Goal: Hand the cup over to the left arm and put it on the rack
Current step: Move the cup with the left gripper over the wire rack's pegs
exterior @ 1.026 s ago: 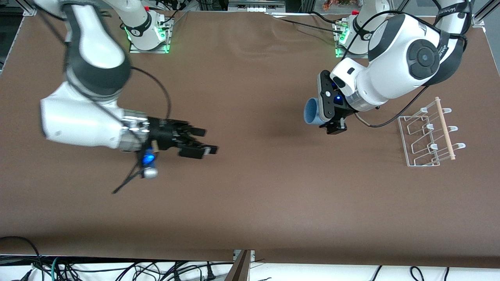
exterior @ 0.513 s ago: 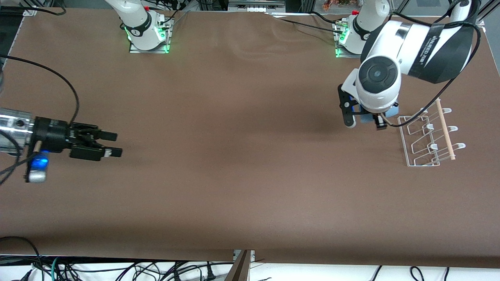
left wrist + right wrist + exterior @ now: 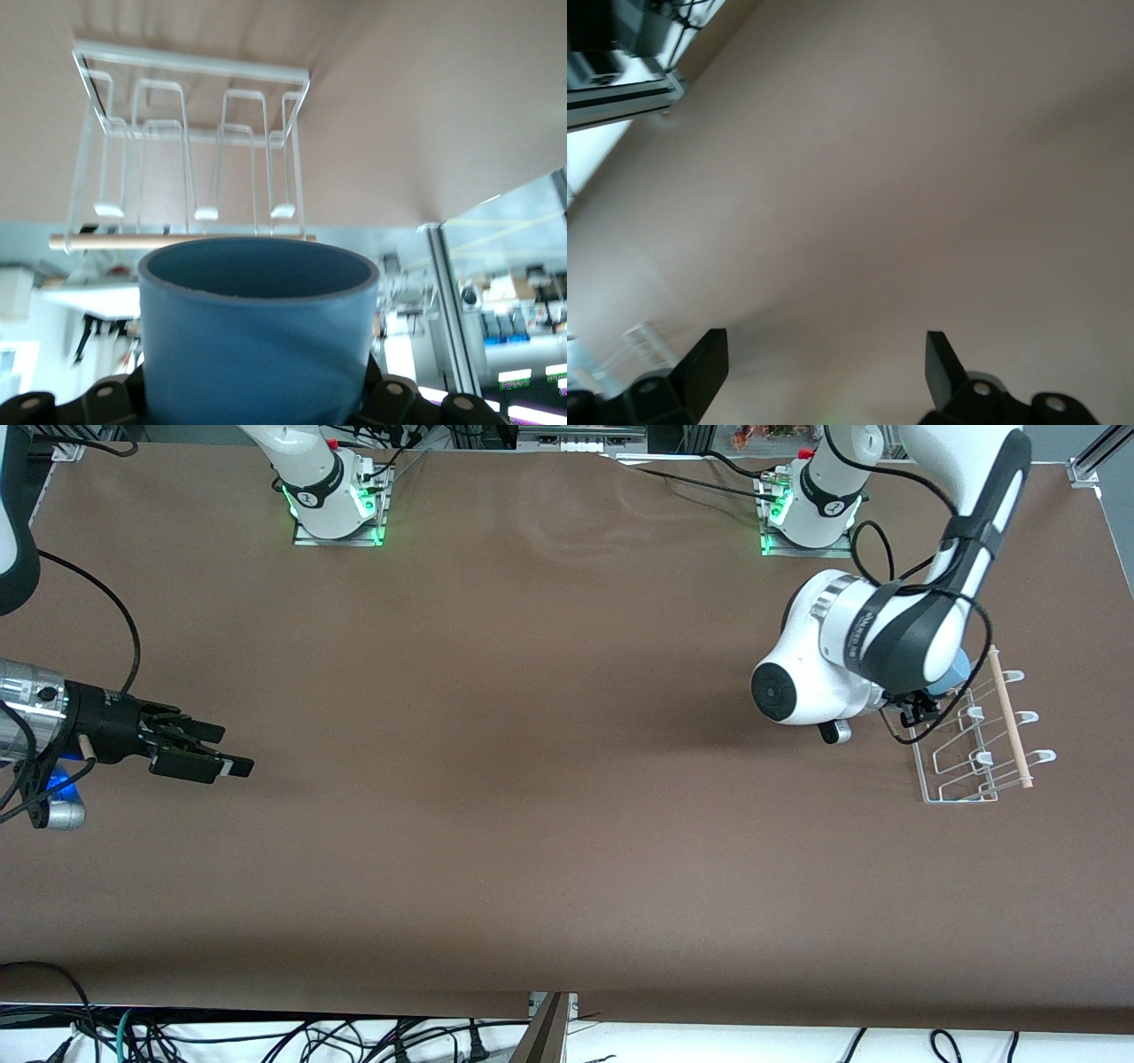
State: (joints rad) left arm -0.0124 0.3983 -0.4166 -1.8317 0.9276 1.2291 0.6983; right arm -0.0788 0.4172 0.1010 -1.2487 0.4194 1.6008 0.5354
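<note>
Brown worktop (image 3: 549, 797) lies bare where the right gripper (image 3: 217, 755) has drawn back to the right arm's end, jaws apart and empty, and is still moving. Since a second ago the left gripper (image 3: 921, 707) has swung from mid-worktop to the rack (image 3: 921, 766), jaws clamped on the cup (image 3: 257, 332), so the handover looks done and only placing remains. Nothing hangs on the white wire rack yet; its slots and wooden dowel (image 3: 1010, 717) are empty, and the cup's mouth faces them.
</note>
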